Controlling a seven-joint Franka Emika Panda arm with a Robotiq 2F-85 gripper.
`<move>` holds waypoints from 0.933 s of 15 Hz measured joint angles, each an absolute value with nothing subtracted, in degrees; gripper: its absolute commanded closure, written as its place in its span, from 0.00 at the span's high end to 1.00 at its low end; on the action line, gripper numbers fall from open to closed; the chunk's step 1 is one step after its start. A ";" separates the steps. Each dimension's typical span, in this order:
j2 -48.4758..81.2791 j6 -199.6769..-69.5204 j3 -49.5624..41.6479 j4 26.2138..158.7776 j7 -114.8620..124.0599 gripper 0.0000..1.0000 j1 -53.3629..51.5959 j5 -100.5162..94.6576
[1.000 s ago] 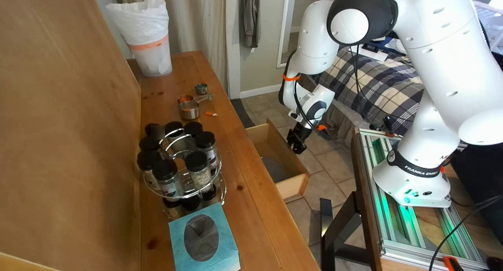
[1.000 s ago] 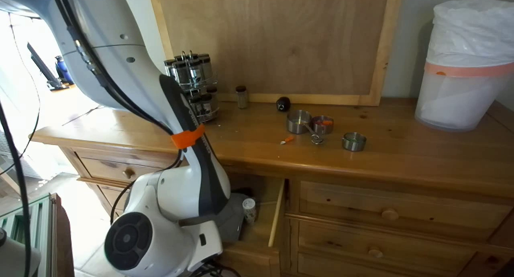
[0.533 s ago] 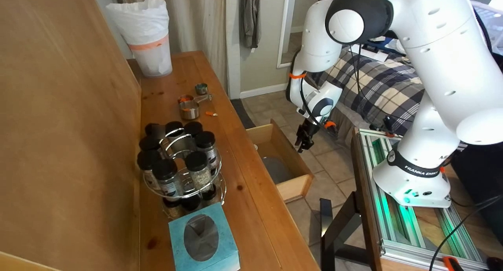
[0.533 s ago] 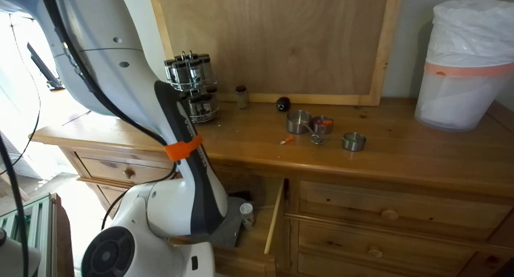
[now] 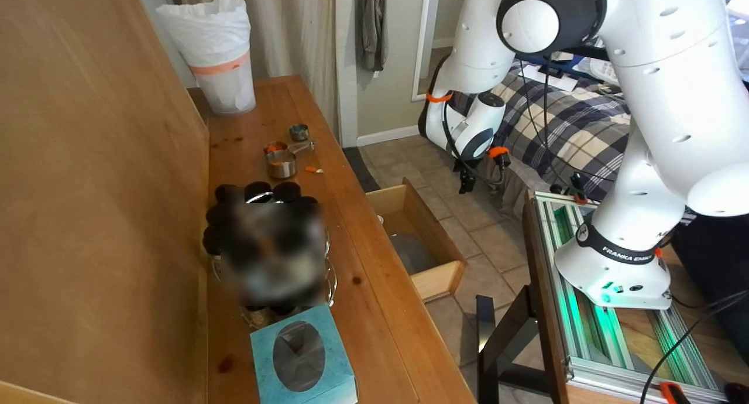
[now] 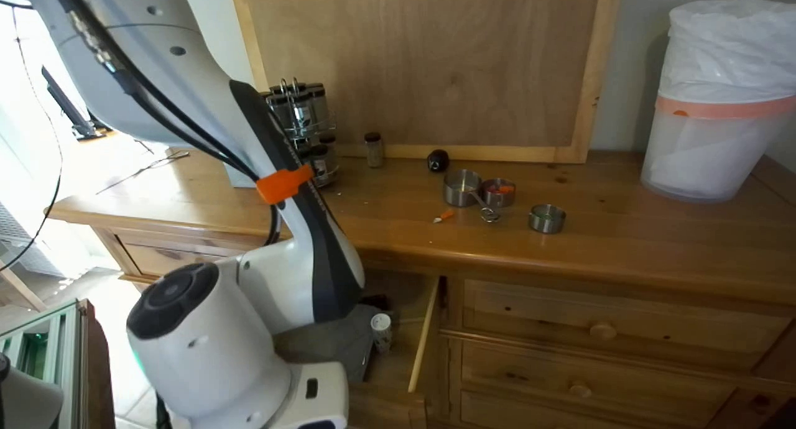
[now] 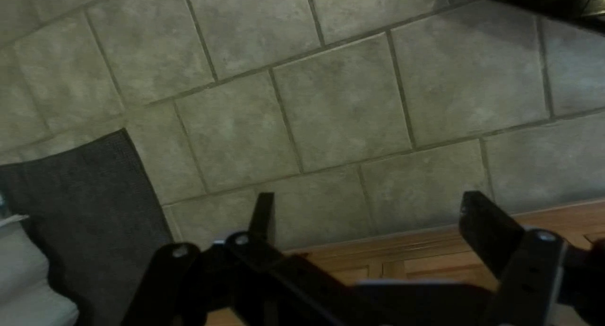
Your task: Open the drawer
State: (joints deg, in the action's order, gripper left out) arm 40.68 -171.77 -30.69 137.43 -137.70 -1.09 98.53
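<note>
Exterior views both show the drawer (image 5: pixel 436 281) standing well out from under the tabletop (image 6: pixel 622 239); over the last half second it has stayed put, while the end effector (image 7: pixel 367 203) has risen and drawn back from it. Wrist view has the jaws wide apart, with floor tiles (image 7: pixel 345 104) and panelled wood (image 7: pixel 444 264) seen past them and no object held. To my judgement the opening is done, and only backing off remains; whether the drawer would slide farther cannot be told. Inside it are a white patterned cylinder (image 6: pixel 381 333) and something flat and grey (image 5: pixel 412 254). Higher up, steel measuring cups (image 6: pixel 460 191), a spice rack (image 6: pixel 306 127) and a white-lined bin (image 6: pixel 715 155) stand on the tabletop. As for hindrances, the arm (image 6: pixel 273 292) covers part of the drawer in an exterior view, and a plaid bed (image 5: pixel 573 129) lies beyond the end effector, how near I cannot tell, so further retreat wants care.
</note>
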 measured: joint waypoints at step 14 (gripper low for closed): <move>21.49 -182.41 -25.07 157.80 -107.46 1.00 -26.70 74.77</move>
State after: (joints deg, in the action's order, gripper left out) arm 21.49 -182.41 -25.07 157.80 -107.46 -26.70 74.77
